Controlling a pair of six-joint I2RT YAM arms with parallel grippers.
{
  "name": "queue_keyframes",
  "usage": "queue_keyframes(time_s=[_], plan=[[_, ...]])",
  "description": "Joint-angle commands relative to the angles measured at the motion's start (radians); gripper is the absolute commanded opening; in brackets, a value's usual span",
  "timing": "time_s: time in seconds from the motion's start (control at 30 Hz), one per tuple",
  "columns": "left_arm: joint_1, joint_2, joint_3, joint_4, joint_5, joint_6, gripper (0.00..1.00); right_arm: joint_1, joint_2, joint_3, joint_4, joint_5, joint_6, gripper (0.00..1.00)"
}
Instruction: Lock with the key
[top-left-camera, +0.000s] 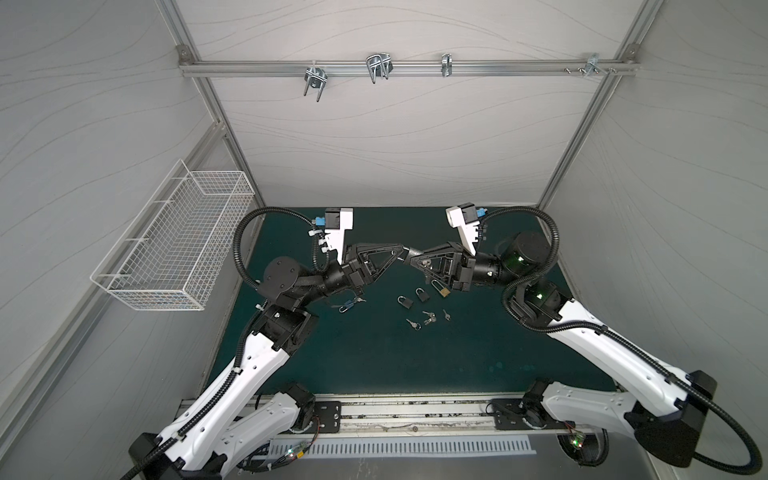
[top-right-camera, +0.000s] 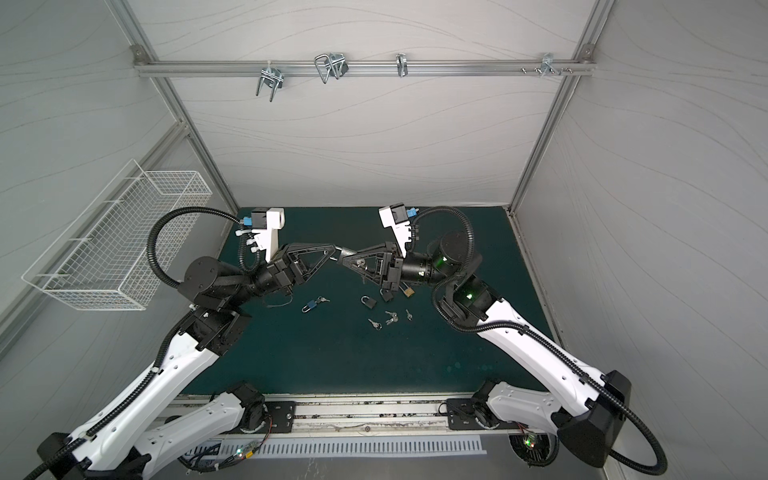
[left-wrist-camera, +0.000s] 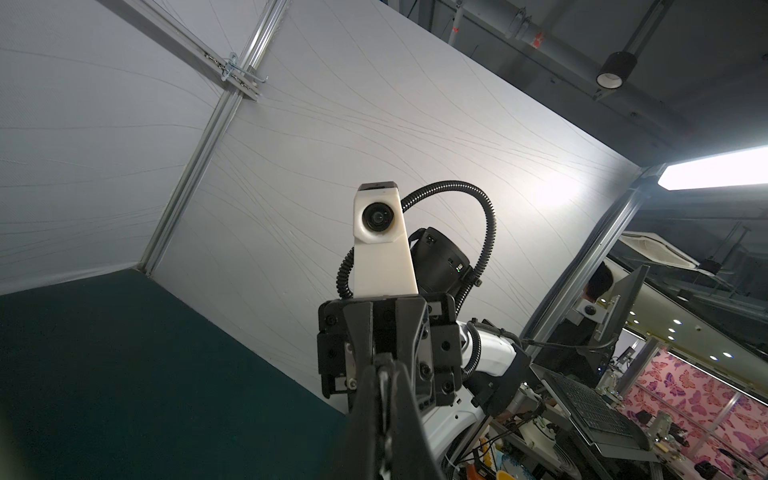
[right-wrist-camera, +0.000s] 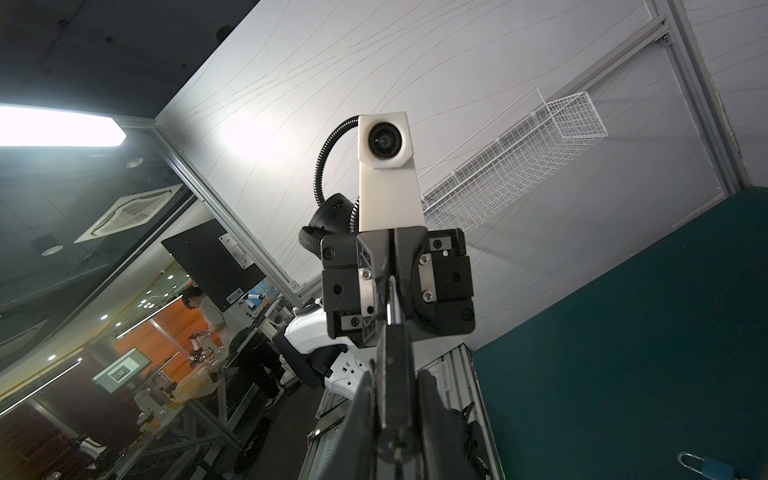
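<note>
Both grippers meet tip to tip above the middle of the green mat (top-left-camera: 374, 353). My left gripper (top-left-camera: 400, 250) (top-right-camera: 333, 248) is shut on a thin silver key (left-wrist-camera: 384, 395), seen edge-on between its fingers in the left wrist view. Facing it, my right gripper (top-left-camera: 412, 255) (top-right-camera: 343, 254) is shut on a black padlock (right-wrist-camera: 395, 353), a dark slab clamped between its fingers. A silver part (top-left-camera: 424, 262) shows through the right gripper's frame in both top views. The key's tip and the padlock's keyhole are hidden where the tips meet.
On the mat below lie two black padlocks (top-left-camera: 402, 301) (top-left-camera: 422, 294), a brass one (top-left-camera: 440, 289), a blue one with keys (top-right-camera: 309, 306) (right-wrist-camera: 702, 467) and loose keys (top-left-camera: 429, 318). A white wire basket (top-left-camera: 174, 249) hangs on the left wall. Metal hooks (top-left-camera: 378, 66) hang on the back rail.
</note>
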Motion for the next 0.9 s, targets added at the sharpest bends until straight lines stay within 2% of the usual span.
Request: queue_keyframes(time_s=[0.0, 0.23, 0.53, 0.7, 0.87], plan=[[-0.016, 0.012, 0.052, 0.025, 0.066, 0.005, 0.0, -0.003, 0.008, 0.053, 0.015, 0.028, 0.005, 0.0], [-0.096, 0.042, 0.031, -0.015, 0.029, 0.055, 0.0, 0.0, 0.021, 0.075, -0.011, 0.057, -0.043, 0.0], [-0.126, 0.082, 0.034, -0.008, 0.017, 0.051, 0.0, 0.0, 0.012, 0.119, -0.111, 0.103, -0.183, 0.0], [-0.154, 0.121, 0.027, 0.056, 0.045, 0.035, 0.0, -0.001, 0.019, 0.132, -0.063, 0.087, -0.134, 0.0], [-0.256, 0.167, 0.032, 0.01, 0.02, 0.122, 0.0, -0.003, 0.032, 0.153, -0.028, 0.08, -0.107, 0.0]])
